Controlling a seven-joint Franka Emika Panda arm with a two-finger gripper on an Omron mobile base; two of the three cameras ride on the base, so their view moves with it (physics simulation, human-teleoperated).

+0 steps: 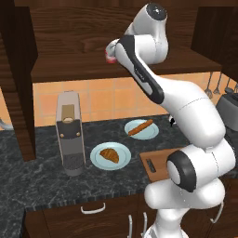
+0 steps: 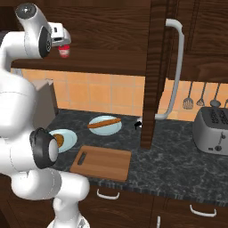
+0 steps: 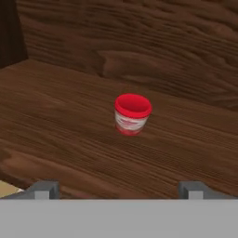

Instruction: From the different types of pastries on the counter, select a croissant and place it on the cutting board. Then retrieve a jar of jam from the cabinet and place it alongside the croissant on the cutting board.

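Observation:
The jar of jam (image 3: 132,114), with its red lid and whitish label, stands upright on the cabinet's wooden shelf (image 3: 56,121). My gripper (image 3: 117,189) is open and faces the jar from a short way off, with its fingertips (image 3: 42,189) wide apart and nothing between them. From the right base the jar (image 2: 65,51) shows just below my hand. The croissant (image 1: 109,155) lies on a pale-blue plate (image 1: 98,160) on the counter. The long bread stick (image 1: 140,127) rests on a second plate. The cutting board (image 2: 103,162) is bare, and my arm partly covers it in the left base view.
A grey coffee machine (image 1: 69,132) stands left of the plates. The open cabinet door (image 2: 153,67), with its pale handle, hangs to the right of the shelf. A small shaker (image 2: 138,124) sits near the door's foot. A toaster (image 2: 213,129) and hanging utensils are at the far right.

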